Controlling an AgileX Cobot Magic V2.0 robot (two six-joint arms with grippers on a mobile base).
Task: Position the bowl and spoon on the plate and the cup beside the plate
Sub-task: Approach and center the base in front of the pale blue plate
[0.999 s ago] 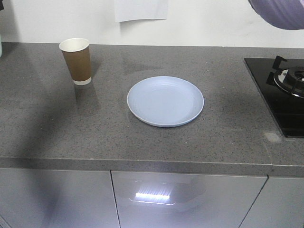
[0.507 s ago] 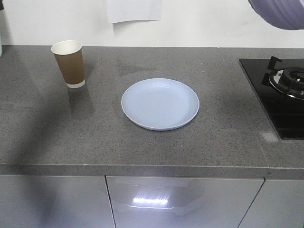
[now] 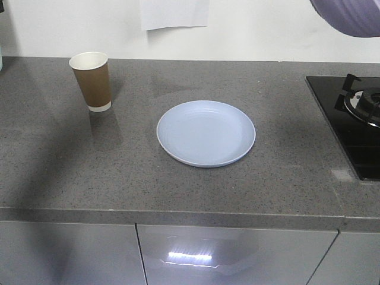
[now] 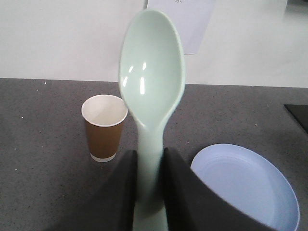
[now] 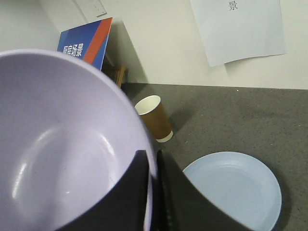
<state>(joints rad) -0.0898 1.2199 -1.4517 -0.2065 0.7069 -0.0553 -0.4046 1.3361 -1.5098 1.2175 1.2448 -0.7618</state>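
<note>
— What does the front view give you?
— The plate (image 3: 206, 133) lies bare in the middle of the surface (image 3: 89, 172). The cup (image 3: 92, 81) stands upright well to its left, near the wall, and there's a hob (image 3: 356, 124) at the right edge. Of the bowl (image 3: 350, 15) I get only a purple sliver in the top corner. Neither claw shows there.
— And the wrist views?
— My left claw (image 4: 150, 166) is clamped on the spoon (image 4: 151, 82) by its handle, scoop end pointing up in the picture, with cup and plate beyond it. My right claw (image 5: 151, 168) pinches the bowl's rim, one finger inside and one outside, held above the surface.
— Any writing?
— A wall sheet (image 5: 240, 29) shows 景 at its top. A blue-and-red board (image 5: 86, 45) leaning in the corner carries white Chinese characters I can't read surely.
</note>
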